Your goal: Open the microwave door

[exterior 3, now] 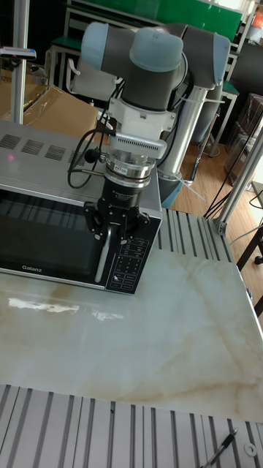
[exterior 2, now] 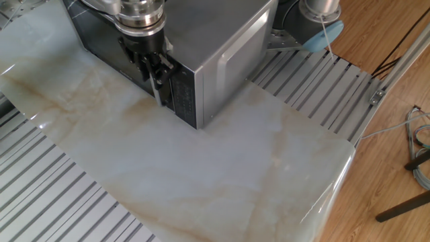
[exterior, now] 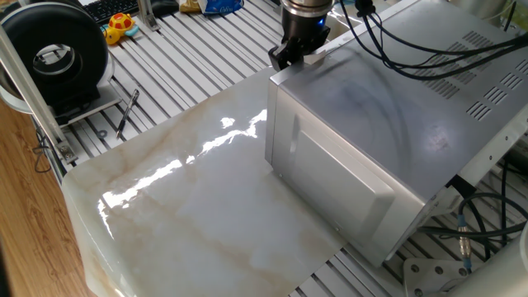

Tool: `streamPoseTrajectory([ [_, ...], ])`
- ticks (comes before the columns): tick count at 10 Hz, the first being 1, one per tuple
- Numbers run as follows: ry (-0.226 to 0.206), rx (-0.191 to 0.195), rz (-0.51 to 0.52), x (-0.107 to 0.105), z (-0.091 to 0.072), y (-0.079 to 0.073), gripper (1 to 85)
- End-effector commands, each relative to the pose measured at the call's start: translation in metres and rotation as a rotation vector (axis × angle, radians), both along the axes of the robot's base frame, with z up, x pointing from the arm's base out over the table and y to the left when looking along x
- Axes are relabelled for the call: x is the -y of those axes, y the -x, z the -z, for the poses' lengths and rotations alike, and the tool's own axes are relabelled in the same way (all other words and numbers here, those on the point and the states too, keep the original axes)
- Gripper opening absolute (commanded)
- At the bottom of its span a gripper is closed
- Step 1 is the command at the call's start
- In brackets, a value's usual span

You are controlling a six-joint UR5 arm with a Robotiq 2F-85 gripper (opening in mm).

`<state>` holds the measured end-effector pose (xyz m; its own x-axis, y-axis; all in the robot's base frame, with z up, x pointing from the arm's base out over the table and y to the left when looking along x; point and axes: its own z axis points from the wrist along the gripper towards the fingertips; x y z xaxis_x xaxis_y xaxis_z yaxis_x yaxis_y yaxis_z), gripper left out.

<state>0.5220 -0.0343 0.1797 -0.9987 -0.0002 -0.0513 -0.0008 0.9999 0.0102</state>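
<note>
We saw a large silver-grey microwave [exterior: 388, 124] of brushed, matt sheet metal, its microwave door [exterior 3: 44, 230] faced in dark, glossy glass that threw back reflections. The cream marble-patterned table [exterior 2: 201, 175] was smooth and polished, with bright glare streaks. Around it lay ribbed, matt grey aluminium rails [exterior: 190, 58]. The black gripper [exterior 3: 115, 225] looked like matt metal, and the floor [exterior 2: 403, 134] was satin wood laminate.
</note>
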Motion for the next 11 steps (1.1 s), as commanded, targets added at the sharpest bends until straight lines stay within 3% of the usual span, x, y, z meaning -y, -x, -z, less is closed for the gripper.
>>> streamPoseTrajectory([
  [1,-0.02,0.005,0.006,-0.0028,0.0014,-0.0004,33.7],
  [11,-0.015,-0.001,-0.004,0.0024,0.0024,0.0039,29.7],
])
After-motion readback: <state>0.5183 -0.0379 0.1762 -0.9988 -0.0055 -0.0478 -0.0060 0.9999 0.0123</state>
